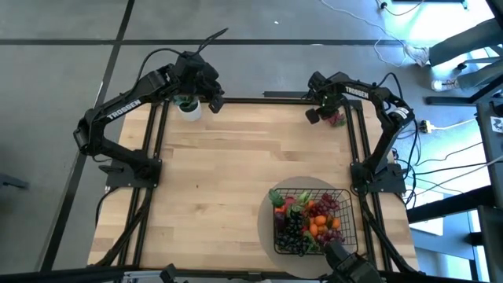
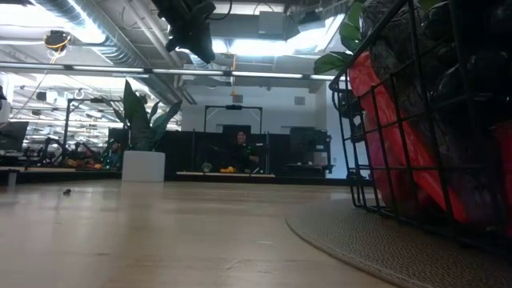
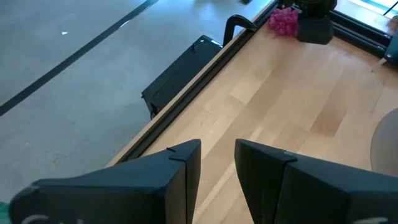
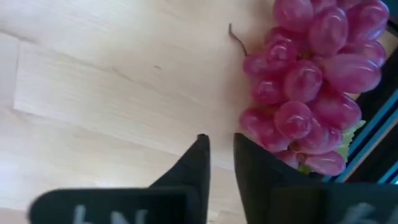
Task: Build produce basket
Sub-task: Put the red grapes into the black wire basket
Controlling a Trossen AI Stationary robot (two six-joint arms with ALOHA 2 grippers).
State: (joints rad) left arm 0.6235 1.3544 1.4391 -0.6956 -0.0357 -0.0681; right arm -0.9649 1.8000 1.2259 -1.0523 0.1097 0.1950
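The left gripper hangs over the far left corner of the table, just beside a small potted plant. In its wrist view its two dark fingers stand a narrow gap apart with nothing between them — only bare wood shows in the gap.

Across the far edge, the right gripper is at the far right corner, low over the table and right next to a bunch of pink grapes that lies against the table's black frame rail. In the right wrist view its fingers are slightly parted and grip nothing; the grapes lie just beside one fingertip, and whether they touch it I cannot tell.

The basket sits near the front right of the table on a round beige mat. It already holds produce — orange tangerines, dark grapes, red pieces and some green leaves.
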